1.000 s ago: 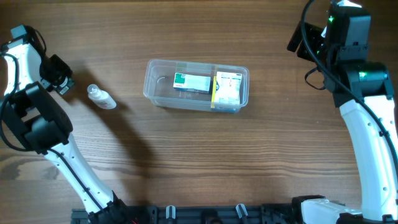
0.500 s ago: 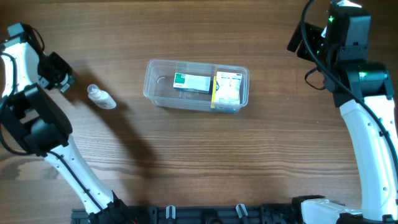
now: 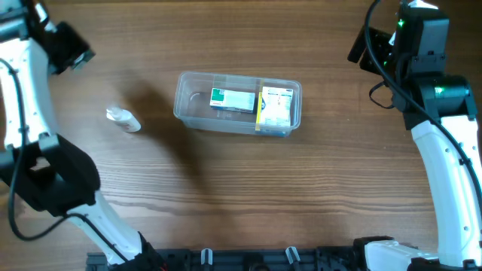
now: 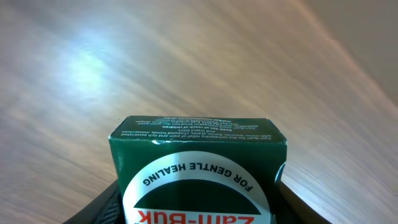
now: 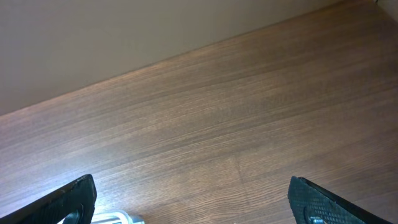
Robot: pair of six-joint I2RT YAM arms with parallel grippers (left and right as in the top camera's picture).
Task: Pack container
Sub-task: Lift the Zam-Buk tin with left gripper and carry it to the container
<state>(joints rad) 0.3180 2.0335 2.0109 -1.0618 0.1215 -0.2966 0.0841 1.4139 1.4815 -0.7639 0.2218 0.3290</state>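
Container [image 3: 183, 113]: clear, colourless plastic. Inside the container: green-and-white box [image 3: 231, 99]; white box [image 3: 277, 105] with yellow edge. Left of the container: clear bottle [image 3: 123, 119]. Table [image 3: 248, 188]: brown woodgrain. Separate dark green box [image 4: 199, 140]: white band with green lettering, red lettering below

Left gripper [image 3: 73, 50]: clamped on a green box [image 4: 199, 163], it has swung from just beside the small bottle [image 3: 123, 119] at the bench's left edge up toward the far-left corner, and is now well apart from the bottle.
Left arm [image 3: 28, 98]: it was folded close against the left edge; its white link now stretches along that edge toward the far side, and the dark elbow joint has shifted toward the near edge.
Shadow [image 3: 154, 102]: the arm's shadow, earlier on the near-left part of the bench [image 3: 248, 196], now falls between the bottle and the left end of the container [image 3: 179, 105].
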